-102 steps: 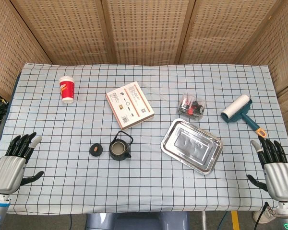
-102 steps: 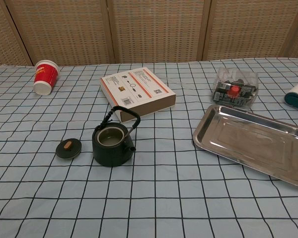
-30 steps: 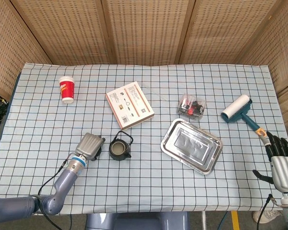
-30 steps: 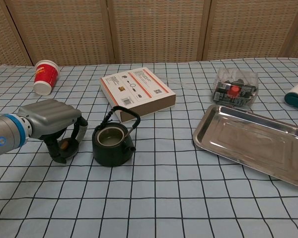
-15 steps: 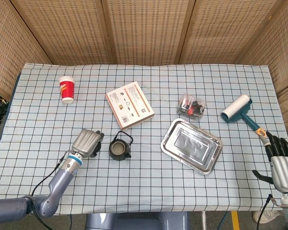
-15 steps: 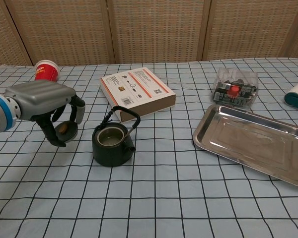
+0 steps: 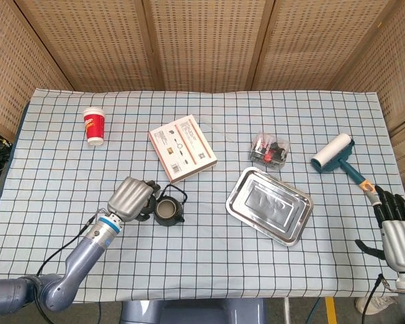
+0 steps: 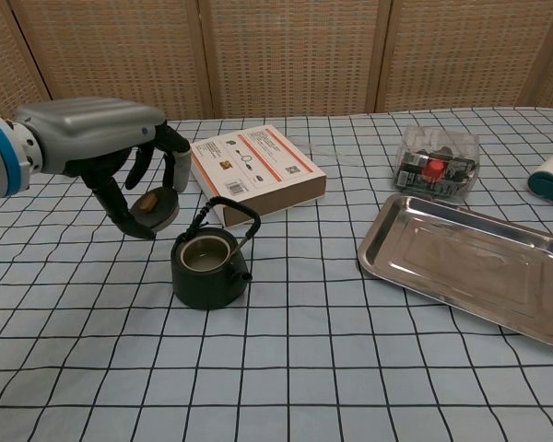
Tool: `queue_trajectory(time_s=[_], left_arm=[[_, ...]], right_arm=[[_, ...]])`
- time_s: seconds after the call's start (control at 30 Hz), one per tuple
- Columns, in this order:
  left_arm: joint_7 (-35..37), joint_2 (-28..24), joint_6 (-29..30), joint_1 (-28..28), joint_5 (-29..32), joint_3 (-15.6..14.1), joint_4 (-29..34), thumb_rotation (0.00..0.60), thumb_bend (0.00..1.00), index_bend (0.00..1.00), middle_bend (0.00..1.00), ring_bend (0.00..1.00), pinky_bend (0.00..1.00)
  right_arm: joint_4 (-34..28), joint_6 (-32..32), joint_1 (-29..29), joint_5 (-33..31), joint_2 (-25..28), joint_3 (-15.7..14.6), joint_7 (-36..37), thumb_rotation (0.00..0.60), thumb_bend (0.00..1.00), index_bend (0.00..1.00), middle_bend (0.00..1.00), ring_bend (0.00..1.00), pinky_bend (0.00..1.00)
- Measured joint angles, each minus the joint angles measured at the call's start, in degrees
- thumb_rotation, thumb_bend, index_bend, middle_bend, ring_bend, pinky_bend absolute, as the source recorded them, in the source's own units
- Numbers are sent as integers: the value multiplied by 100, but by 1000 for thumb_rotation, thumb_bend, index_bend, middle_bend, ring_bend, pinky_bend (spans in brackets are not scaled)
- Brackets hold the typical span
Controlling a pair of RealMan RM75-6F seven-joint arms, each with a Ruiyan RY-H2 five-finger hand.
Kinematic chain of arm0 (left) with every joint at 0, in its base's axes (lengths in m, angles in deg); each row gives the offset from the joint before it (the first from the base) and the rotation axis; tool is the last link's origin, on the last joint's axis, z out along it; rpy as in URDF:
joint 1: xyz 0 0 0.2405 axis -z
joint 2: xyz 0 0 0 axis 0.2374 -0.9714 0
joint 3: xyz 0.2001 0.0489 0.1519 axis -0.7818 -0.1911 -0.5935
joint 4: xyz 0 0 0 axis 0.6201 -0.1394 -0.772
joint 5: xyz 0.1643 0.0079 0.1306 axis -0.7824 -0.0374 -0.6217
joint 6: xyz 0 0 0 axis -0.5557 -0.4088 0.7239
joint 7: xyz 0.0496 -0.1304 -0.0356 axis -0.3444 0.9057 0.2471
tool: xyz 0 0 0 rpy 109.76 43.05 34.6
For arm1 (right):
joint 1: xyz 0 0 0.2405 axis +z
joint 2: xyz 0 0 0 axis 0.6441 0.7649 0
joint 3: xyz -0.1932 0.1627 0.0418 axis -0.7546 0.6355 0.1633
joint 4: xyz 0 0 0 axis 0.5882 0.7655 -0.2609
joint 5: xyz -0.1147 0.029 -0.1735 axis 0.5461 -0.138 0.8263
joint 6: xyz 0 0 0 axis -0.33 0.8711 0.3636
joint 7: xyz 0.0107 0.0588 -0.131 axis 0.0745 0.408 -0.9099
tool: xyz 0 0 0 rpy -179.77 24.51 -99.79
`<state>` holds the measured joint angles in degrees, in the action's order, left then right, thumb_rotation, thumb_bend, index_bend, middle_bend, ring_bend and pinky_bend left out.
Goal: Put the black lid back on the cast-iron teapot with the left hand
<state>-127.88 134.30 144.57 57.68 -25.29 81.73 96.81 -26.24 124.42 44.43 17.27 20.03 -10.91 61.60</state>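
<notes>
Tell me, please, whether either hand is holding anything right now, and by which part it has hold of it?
The left hand holds the black lid by its rim, pinched between its fingers, lifted beside the teapot. The right hand holds nothing.

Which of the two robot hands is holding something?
The left robot hand, raised beside the teapot, holds the black lid. The right robot hand holds nothing, at the table's edge.

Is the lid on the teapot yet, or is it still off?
Off. The teapot has an open top, and the left hand holds the black lid in the air beside it.
</notes>
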Motion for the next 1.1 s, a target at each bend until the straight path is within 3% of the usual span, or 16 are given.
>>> queue_trajectory(time_s=[0.27, 0.6, 0.67, 0.83, 1.1], left_arm=[[-359, 609, -103, 360, 494, -3, -442, 600, 150, 508, 503, 573, 672], [-698, 886, 87, 577, 941, 7, -580, 600, 142, 466, 459, 565, 630], [-675, 901, 73, 598, 984, 12, -591, 600, 135, 427, 421, 534, 610], [-440, 911, -72, 644, 1035, 22, -629, 600, 60, 235, 194, 286, 495], [-101, 796, -128, 651, 807, -38, -613, 600, 52, 209, 166, 259, 479]], right_arm=[[40, -44, 12, -55, 1, 14, 46, 600, 0, 0, 0, 0, 0], [72, -106, 37, -77, -17, 9, 43, 600, 0, 0, 0, 0, 0], [67, -107, 40, -73, -24, 8, 36, 600, 0, 0, 0, 0, 0], [56, -107, 42, -73, -24, 6, 27, 600, 0, 0, 0, 0, 0], [65, -112, 44, -77, -17, 5, 50, 600, 0, 0, 0, 0, 0]])
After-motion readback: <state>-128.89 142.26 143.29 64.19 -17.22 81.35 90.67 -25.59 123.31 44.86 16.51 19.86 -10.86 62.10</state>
